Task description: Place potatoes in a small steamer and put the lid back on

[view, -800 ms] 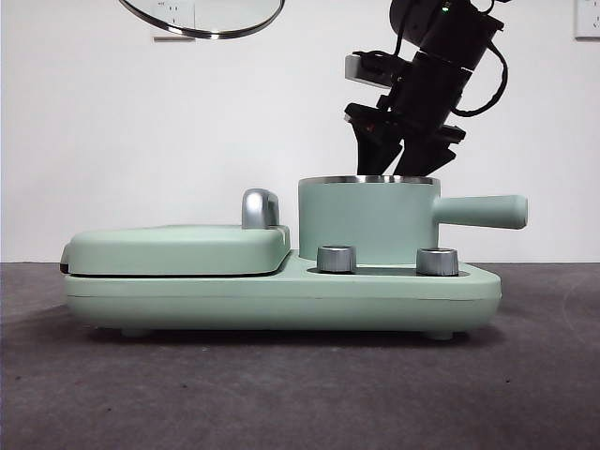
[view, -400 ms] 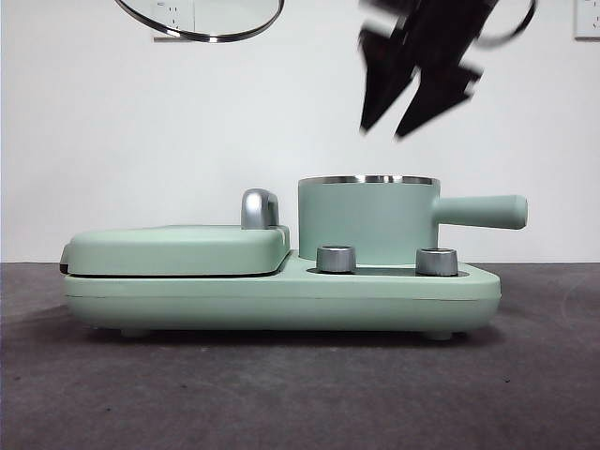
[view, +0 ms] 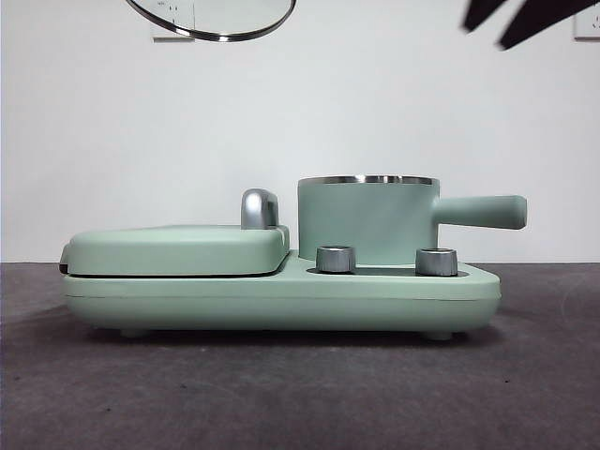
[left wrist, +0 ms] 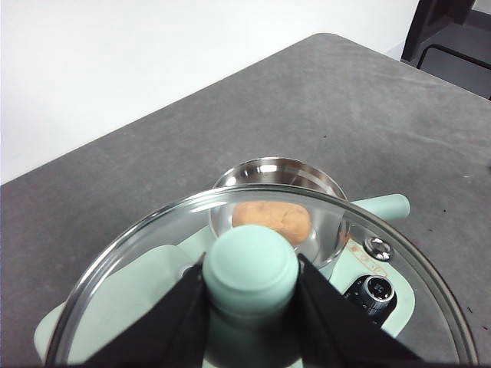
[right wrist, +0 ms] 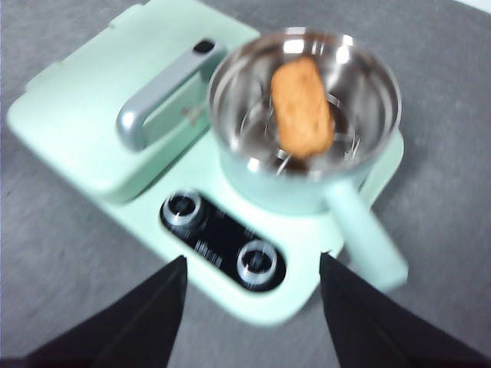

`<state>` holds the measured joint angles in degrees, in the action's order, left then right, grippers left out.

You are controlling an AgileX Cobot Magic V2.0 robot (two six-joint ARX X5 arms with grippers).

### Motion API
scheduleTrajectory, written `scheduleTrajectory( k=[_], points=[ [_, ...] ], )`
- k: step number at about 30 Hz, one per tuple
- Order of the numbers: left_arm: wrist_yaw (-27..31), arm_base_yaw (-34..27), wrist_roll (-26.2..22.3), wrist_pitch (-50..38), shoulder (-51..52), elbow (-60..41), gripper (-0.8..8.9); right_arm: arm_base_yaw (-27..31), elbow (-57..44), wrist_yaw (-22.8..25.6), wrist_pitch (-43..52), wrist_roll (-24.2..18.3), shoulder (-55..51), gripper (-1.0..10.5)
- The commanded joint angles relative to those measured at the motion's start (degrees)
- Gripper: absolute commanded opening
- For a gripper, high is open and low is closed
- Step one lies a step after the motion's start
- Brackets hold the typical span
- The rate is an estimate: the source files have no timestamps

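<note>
- A white wall stands behind a dark grey bench [view: 300, 394], which carries a mint-green cooker [view: 281, 295] with a flat grill cover [view: 178, 248].
- The pot [view: 367, 220] sits on the cooker, uncovered, with the potato [right wrist: 301, 107] lying inside it.
- The left gripper [left wrist: 252, 307] has its fingers closed on the knob of the glass lid [left wrist: 138, 253], held high above the pot.
- The right gripper [right wrist: 252, 307] hangs wide open and empty, well above the pot.

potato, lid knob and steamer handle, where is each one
potato [right wrist: 302, 107], right wrist view, middle of its rough skin.
lid knob [left wrist: 251, 268], left wrist view, mint-green top.
steamer handle [view: 480, 212], front view, midway along the straight bar.
</note>
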<state>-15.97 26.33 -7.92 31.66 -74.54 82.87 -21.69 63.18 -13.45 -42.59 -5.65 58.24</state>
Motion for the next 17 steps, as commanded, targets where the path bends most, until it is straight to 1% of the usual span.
scheduleTrajectory(
  k=[1, 4, 8, 11, 13, 17],
  points=[
    [-0.2, 1.1, 0.0, -1.9, -2.0, 1.2, 0.14, -0.2, -3.8, 0.1, 0.4, 2.6, -7.0, 2.6],
    [-0.2, 2.4, -0.2, -3.2, -4.1, 1.2, 0.14, -0.2, -7.4, 0.0, -1.3, 4.1, -14.6, 2.6],
    [-0.1, 4.3, -0.4, -7.1, -7.6, 1.3, 0.14, -0.2, -8.2, 0.0, -5.8, 5.8, -21.4, 2.6],
    [-0.1, 5.5, -0.5, -12.2, -10.8, 1.3, 0.14, -0.2, -8.2, 0.0, -8.0, 7.2, -24.9, 2.6],
    [0.3, 6.2, -0.4, -16.0, -13.0, 1.3, 0.14, -0.2, -8.2, 0.0, -9.3, 7.2, -26.6, 2.6],
    [2.5, 7.6, -0.4, -22.4, -17.8, 1.3, 0.14, -0.2, -8.2, 0.0, -10.9, 8.7, -28.5, 2.6]
  ],
)
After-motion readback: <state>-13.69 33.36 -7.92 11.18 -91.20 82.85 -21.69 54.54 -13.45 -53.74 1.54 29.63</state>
